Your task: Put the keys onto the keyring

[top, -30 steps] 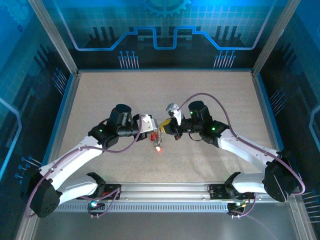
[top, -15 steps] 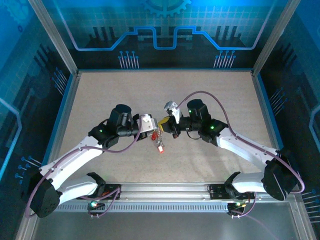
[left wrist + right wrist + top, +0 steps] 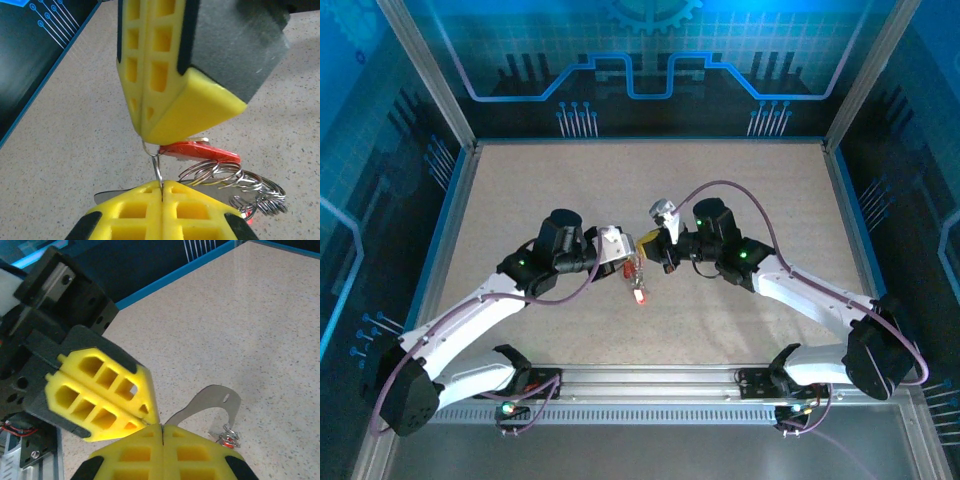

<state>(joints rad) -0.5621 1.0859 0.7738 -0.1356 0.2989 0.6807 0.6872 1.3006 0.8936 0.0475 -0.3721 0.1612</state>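
Right claw [image 3: 144, 131] has nudged up-left, meeting left claw [image 3: 161, 189] at centre frame. Both pinch the keyring [image 3: 157, 167] wire shut; keys [image 3: 638, 294] dangle below it. Threading seems underway; next, the ring likely needs prying apart.

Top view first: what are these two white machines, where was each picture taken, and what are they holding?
Those are two white robot arms bolted at the near edge of a speckled beige table, filmed from above. The other two pictures come from a camera on each wrist, looking along its yellow fingers. The left gripper and right gripper meet tip to tip, both shut on a thin silver wire keyring. Small red-headed silver keys appear to hang from it.
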